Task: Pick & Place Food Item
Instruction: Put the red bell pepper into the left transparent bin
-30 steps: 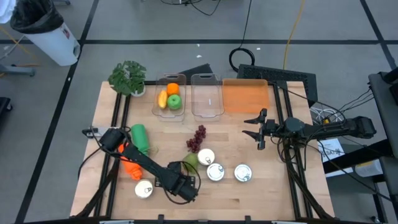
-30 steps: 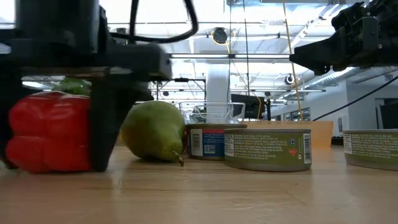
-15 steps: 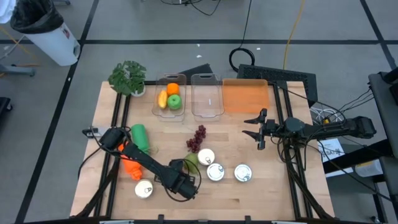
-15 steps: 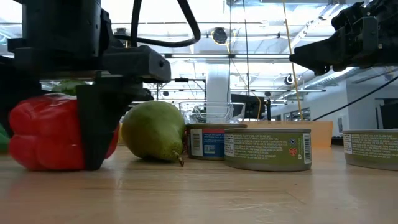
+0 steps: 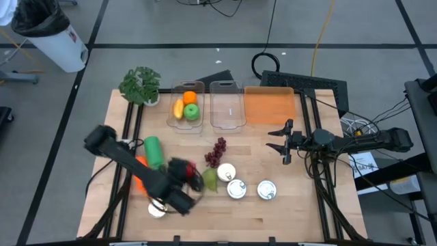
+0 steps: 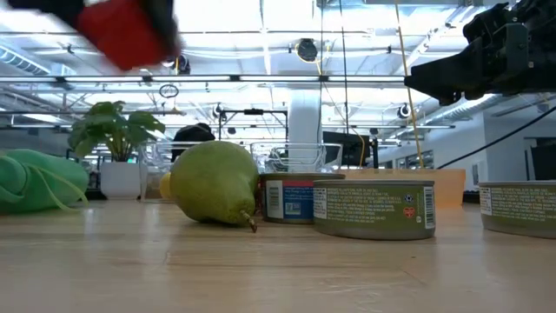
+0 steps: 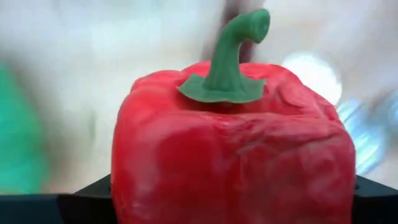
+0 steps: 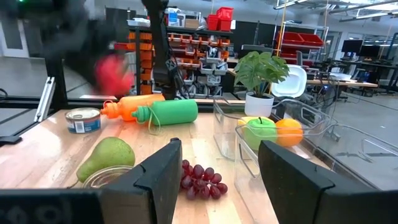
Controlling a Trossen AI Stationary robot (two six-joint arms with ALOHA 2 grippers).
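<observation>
The red bell pepper (image 7: 230,149) with a green stem fills the left wrist view and shows high above the table in the low view (image 6: 126,30). My left gripper (image 5: 181,183), blurred in the high view, is shut on it over the table's near left part. A green pear (image 6: 213,184) lies on its side on the table beside several cans (image 6: 373,207). My right gripper (image 5: 283,140) hovers open over the table's right part, far from the pepper. My left gripper has the pepper between its two fingers, which show as dark edges at the pepper's two opposite sides (image 7: 121,186). The stem (image 7: 233,53) points away from the wrist. The pepper is lifted clear of the table.
At the back stand a clear bin (image 5: 186,106) with fruit, an empty clear bin (image 5: 227,104), an orange tray (image 5: 268,104) and a potted plant (image 5: 141,85). Grapes (image 5: 216,152) lie mid-table; a green bottle (image 5: 152,152) and an orange bottle (image 5: 141,179) lie at the left.
My left gripper has risen steeply with the red pepper and drawn toward the table's far side, tipping as it went. The pepper, which stood on the table beside the pear, is now lifted clear. The pear and cans have stayed put.
</observation>
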